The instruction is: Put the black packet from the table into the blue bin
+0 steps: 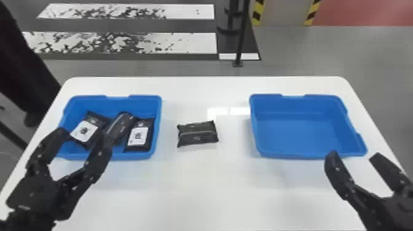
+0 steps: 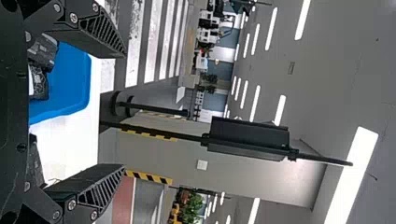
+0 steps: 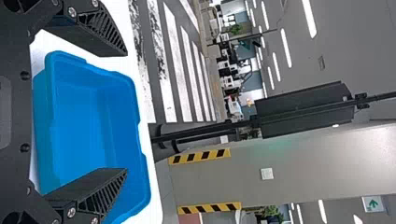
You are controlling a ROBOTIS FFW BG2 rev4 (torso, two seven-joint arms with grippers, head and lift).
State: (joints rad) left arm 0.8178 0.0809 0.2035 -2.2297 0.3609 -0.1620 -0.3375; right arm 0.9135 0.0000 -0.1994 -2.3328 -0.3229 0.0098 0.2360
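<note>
So, black packet (image 1: 197,133): lying on your white table (image 1: 199,190), between the two bins.
Left blue bin (image 1: 157,123): holds three other packets (image 1: 139,136) (two show you white labels).
Right blue bin (image 1: 298,132): on the packet's right.
Left gripper (image 1: 83,135): fingers apart.
Right gripper (image 1: 354,155): also spread, near the right bin's front edge.

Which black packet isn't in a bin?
The packet lying on the table, all by itself. The other three packets are in the left bin.
</note>
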